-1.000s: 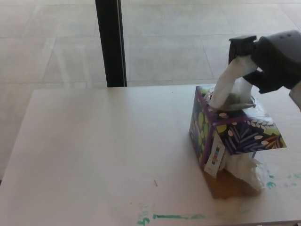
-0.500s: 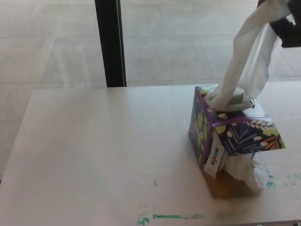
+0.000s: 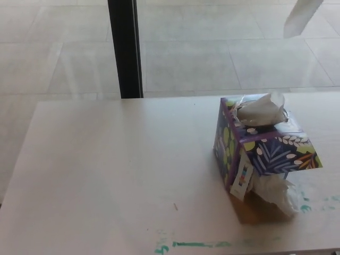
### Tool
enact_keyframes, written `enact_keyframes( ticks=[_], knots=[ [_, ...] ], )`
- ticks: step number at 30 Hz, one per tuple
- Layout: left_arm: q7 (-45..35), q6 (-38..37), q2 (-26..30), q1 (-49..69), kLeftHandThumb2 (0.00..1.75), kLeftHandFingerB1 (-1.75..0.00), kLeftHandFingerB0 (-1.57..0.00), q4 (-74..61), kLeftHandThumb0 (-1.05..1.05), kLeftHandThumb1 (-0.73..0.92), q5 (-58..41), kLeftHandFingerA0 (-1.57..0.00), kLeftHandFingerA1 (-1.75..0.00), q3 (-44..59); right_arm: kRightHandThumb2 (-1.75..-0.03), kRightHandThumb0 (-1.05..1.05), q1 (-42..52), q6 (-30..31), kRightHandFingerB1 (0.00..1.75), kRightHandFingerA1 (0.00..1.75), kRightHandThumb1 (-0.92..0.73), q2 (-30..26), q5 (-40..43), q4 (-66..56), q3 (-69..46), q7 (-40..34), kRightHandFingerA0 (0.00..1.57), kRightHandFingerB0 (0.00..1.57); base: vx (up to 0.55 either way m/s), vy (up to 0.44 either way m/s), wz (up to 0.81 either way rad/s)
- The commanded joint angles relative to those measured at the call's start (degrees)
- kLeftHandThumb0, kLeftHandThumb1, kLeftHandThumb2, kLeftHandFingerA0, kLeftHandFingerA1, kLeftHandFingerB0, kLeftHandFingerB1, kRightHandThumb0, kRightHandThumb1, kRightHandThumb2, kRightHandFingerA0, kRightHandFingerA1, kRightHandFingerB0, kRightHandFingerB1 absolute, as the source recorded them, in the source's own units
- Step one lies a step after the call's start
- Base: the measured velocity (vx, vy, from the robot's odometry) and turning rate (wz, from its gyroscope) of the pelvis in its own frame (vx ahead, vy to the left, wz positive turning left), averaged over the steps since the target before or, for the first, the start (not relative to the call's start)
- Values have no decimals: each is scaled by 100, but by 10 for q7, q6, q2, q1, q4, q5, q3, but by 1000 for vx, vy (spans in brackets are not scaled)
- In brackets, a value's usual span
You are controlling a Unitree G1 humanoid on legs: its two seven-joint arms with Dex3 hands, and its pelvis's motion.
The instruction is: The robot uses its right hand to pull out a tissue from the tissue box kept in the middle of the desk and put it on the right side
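- A purple cardboard tissue box (image 3: 264, 151) printed with green and white leaves stands on the pale tabletop (image 3: 117, 170), toward its 3 o'clock side.
- A crumpled white tissue (image 3: 261, 110) pokes up from the box's top opening.
- A white sheet of tissue (image 3: 300, 16) hangs in the air at 1 o'clock, well above the box and apart from it, cut by the top edge.
- Neither hand shows, so what they grasp cannot be told.
- A wad of crumpled white tissue (image 3: 276, 192) bulges out of the box's open 6 o'clock side.
- A small white label (image 3: 242, 179) hangs from the box's near corner.
- Teal paint smears (image 3: 195, 245) mark the tabletop's near edge.
- A black vertical post (image 3: 125, 48) rises behind the tabletop at 11 o'clock over pale floor tiles (image 3: 58, 48).
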Motion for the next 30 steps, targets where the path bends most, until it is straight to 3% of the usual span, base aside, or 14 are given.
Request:
enact_keyframes(
  ticks=[1,3,5,8,10,11,14,17,20,22,28,29,30],
  knots=[
    [-3,-13,18,10,59,-44,-47,-2,-67,60,-9,-50,-57,7,-135,-22,-18,-4,146,169,-41,-31,-14,21,5,-28,103,87,0,0,0],
    [-3,-13,19,10,59,-44,-47,-2,-68,60,-8,-50,-57,6,-134,-24,-17,-13,148,171,-44,-45,-21,29,15,-19,101,85,0,0,0],
    [-6,-14,19,10,59,-44,-46,-1,-66,61,-7,-48,-57,5,-117,-25,10,-10,148,170,-50,-78,-51,9,49,14,90,77,0,0,0],
    [1,-6,21,-1,58,-45,-49,7,-64,58,-13,-51,-59,10,-107,-19,45,-37,140,166,-52,-97,-64,3,77,9,94,85,0,0,0],
    [-6,-14,22,2,58,-45,-49,7,-67,59,-11,-52,-59,9,-97,-19,78,-26,140,164,-55,-107,-94,-13,116,35,87,78,0,0,0],
    [-6,-14,22,1,58,-45,-49,7,-66,60,-10,-51,-58,8,-91,-25,86,-34,128,159,-55,-109,-102,-12,129,32,89,87,0,0,0],
    [-7,-15,20,-1,58,-45,-48,6,-68,59,-13,-51,-58,10,-88,-25,138,-38,133,160,-57,-102,-123,-33,176,53,88,79,0,0,0],
    [-8,-14,16,-2,59,-45,-46,6,-64,61,-16,-49,-57,14,-64,-28,183,-22,107,151,-57,-104,-167,-73,226,62,90,90,0,0,0],
    [-6,-13,16,-1,58,-45,-50,-4,-66,60,-15,-51,-59,13,-64,-30,219,-5,115,155,-58,-104,-172,-103,244,97,86,84,0,0,0],
    [-3,-8,17,-8,59,-44,-46,2,-64,60,-18,-49,-60,18,-70,-24,254,-6,128,161,-61,-97,-168,-95,247,69,87,81,0,0,0],
    [-3,-15,15,-7,59,-44,-46,3,-68,59,-12,-49,-59,14,-65,-26,292,26,113,157,-64,-91,-183,-100,245,77,82,83,0,0,0],
    [-3,-19,13,-6,89,-56,-42,-1,-69,46,-10,-47,-65,11,-64,-28,299,26,119,160,-67,-93,-189,-95,247,71,81,82,0,0,0],
    [-3,-15,12,-7,88,-56,-42,-1,-67,45,-14,-48,-65,13,-63,-26,304,34,130,164,-70,-96,-196,-96,250,85,77,75,0,0,0]
  ],
)
